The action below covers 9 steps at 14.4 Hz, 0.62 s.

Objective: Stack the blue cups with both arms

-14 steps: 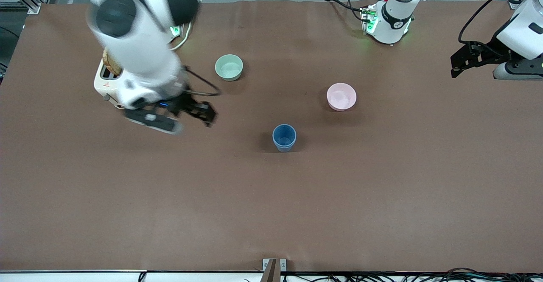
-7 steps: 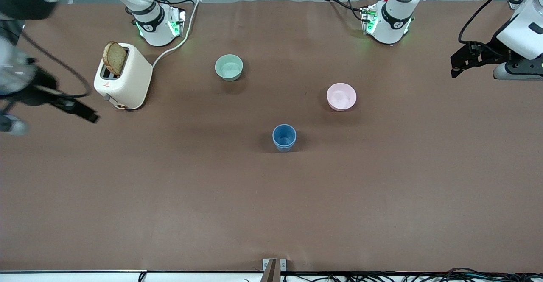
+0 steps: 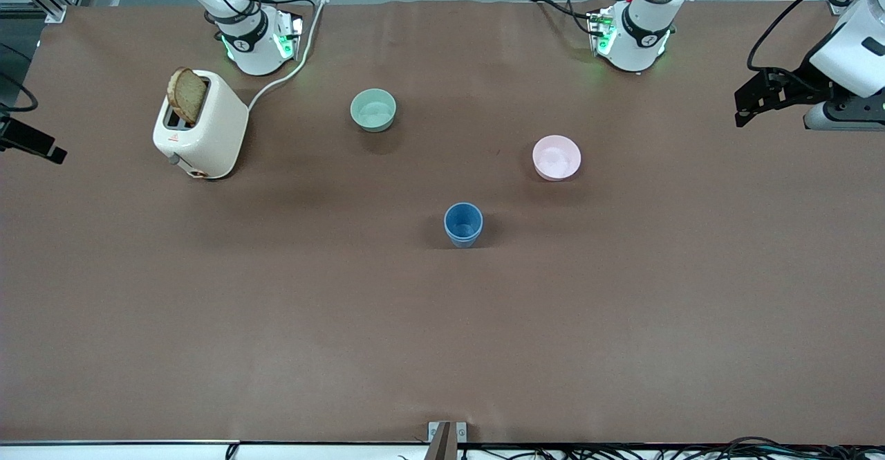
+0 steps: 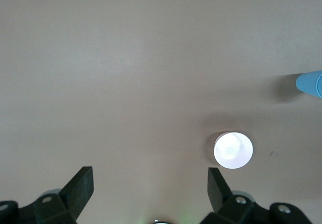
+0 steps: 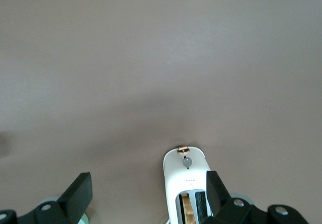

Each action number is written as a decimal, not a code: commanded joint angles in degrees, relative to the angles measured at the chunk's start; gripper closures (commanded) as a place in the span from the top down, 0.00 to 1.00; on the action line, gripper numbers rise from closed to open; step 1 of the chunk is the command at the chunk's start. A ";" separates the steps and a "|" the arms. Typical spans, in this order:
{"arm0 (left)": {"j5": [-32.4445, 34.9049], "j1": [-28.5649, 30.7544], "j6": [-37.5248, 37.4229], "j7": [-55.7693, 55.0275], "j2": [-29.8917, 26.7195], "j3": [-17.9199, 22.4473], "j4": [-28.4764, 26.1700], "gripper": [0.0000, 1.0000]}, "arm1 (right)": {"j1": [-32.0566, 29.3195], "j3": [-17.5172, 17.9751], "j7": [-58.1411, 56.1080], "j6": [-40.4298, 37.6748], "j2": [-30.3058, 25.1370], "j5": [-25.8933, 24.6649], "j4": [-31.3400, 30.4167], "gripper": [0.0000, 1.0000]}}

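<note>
Right arm has swung off to its table end; right gripper point(image 5: 146, 194) spread, empty. Left gripper point(image 4: 150, 186) spread, waiting over its end. Cups point(image 3: 463, 224) look nested already; light, thin, slick plastic, so pinch the rim wall.

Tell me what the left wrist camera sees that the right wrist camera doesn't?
Only the left wrist view shows the pink bowl and an edge of the blue cup, framed by the open left gripper. Only the right wrist view shows the white toaster with a slice of bread in its slot, framed by the open right gripper. Both show the bare brown table, and neither gripper holds anything.
</note>
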 commanded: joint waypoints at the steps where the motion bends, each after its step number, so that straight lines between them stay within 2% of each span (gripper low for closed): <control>1: -0.74 0.44 -0.58 0.96 -0.42 -0.05 0.50 1.00 | -1.50 2.94 -3.00 3.31 -5.65 -1.32 -6.51 1.00; 4: -0.56 0.53 -0.58 0.96 -0.42 0.04 0.67 1.00 | -1.68 2.68 -5.48 0.58 -3.89 -1.49 -1.76 1.00; 9: -0.39 0.53 -0.58 1.14 -0.16 0.04 1.11 1.00 | -1.33 2.76 -5.66 -0.47 -3.45 -2.72 -0.87 1.00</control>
